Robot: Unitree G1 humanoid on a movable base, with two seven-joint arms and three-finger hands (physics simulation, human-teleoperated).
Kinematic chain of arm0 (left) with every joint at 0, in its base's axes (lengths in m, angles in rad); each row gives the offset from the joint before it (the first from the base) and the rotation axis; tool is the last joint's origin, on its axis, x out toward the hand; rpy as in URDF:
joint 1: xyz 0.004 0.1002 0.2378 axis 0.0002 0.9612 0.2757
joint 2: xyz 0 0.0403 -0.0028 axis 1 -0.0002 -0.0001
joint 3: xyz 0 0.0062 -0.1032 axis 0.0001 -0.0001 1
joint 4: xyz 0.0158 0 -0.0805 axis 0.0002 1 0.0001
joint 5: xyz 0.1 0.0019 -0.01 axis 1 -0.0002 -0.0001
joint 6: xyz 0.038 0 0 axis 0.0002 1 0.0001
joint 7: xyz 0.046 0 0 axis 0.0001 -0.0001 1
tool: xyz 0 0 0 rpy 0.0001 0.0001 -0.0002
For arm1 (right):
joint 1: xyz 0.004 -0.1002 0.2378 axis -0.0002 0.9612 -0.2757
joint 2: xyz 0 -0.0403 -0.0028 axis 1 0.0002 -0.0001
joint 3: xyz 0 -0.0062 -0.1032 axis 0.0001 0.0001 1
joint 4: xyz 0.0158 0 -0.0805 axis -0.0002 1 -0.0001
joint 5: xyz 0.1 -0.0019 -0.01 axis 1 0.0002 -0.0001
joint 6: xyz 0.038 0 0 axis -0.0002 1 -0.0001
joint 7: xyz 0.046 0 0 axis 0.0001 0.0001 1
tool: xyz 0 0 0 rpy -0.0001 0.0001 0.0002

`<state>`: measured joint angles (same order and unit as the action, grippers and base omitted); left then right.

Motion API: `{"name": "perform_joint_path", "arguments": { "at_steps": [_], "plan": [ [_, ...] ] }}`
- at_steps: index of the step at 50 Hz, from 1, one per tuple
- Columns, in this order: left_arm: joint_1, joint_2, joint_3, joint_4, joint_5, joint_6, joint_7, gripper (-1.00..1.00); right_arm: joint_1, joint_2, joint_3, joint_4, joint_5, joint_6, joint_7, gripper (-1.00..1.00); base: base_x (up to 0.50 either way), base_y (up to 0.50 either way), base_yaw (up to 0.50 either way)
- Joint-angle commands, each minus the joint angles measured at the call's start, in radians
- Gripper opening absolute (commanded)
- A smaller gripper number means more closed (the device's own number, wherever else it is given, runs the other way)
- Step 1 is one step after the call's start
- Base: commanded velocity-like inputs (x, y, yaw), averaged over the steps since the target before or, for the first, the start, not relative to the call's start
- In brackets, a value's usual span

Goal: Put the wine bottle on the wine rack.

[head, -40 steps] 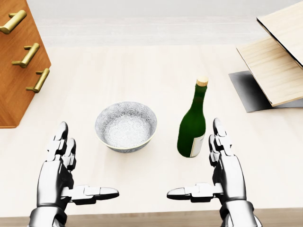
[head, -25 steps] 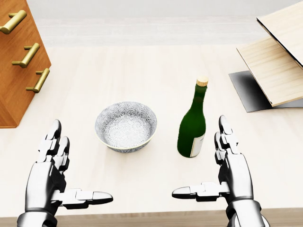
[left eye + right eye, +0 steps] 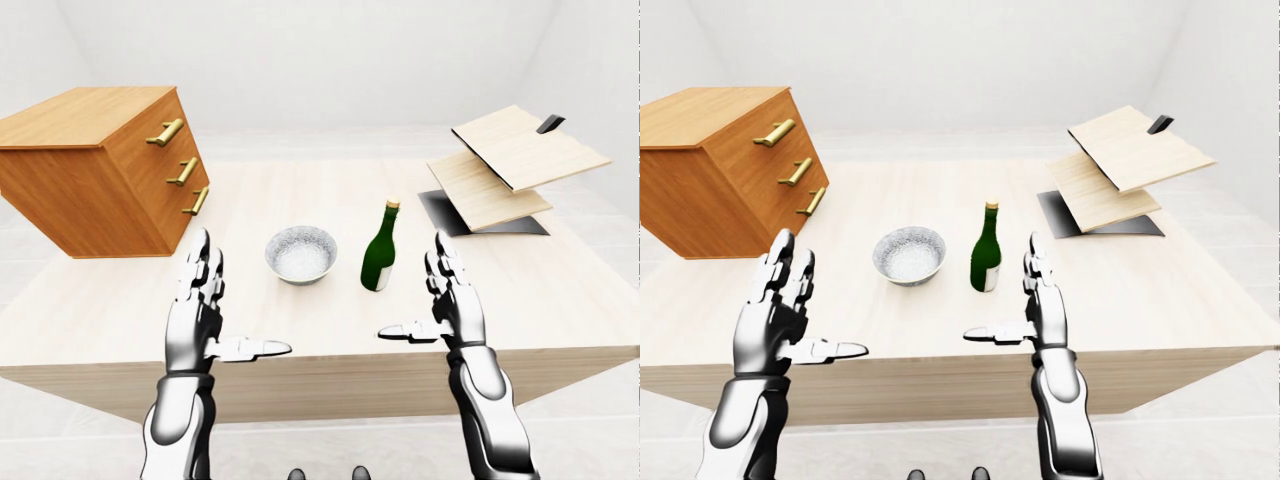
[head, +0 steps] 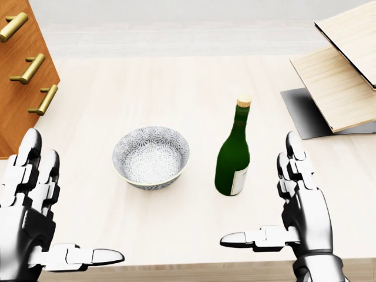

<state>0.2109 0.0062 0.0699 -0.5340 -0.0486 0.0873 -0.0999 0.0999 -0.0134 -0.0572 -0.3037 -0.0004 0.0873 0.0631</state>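
A dark green wine bottle (image 4: 232, 158) with a cork and a pale label stands upright on the light wooden table (image 4: 176, 88), right of centre in the head view. The wine rack (image 4: 338, 88), made of slanted pale boards on a dark base, sits at the table's upper right, well apart from the bottle. My right hand (image 4: 264, 200) is open, palm toward the bottle, a short way to its lower right and not touching it. Low on the left, my left hand (image 4: 73, 200) is open with nothing in it.
A patterned grey bowl (image 4: 151, 155) stands just left of the bottle. At the table's left end is a tilted wooden drawer cabinet (image 3: 100, 165) with brass handles. The table's near edge runs just under both hands.
Both hands spread outward, fingertips higher in the head view, the left one most. The whole picture shifted slightly left, so the camera moved; the bottle stands as before.
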Motion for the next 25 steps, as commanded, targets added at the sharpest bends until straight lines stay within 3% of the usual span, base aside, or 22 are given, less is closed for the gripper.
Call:
{"name": "perform_joint_path", "arguments": {
  "at_steps": [1, 25],
  "plan": [
    [0.029, -0.007, 0.015, -0.131, -0.005, 0.000, -0.012, 1.00, 0.009, 0.004, -0.015, -0.046, 0.037, 0.000, 0.008, 1.00, 0.00, -0.50, 0.00],
    [0.023, -0.014, 0.027, -0.173, 0.013, 0.000, -0.014, 1.00, 0.024, 0.009, -0.011, -0.042, 0.096, 0.000, 0.020, 1.00, 0.00, -0.50, 0.00]
  ]
}}
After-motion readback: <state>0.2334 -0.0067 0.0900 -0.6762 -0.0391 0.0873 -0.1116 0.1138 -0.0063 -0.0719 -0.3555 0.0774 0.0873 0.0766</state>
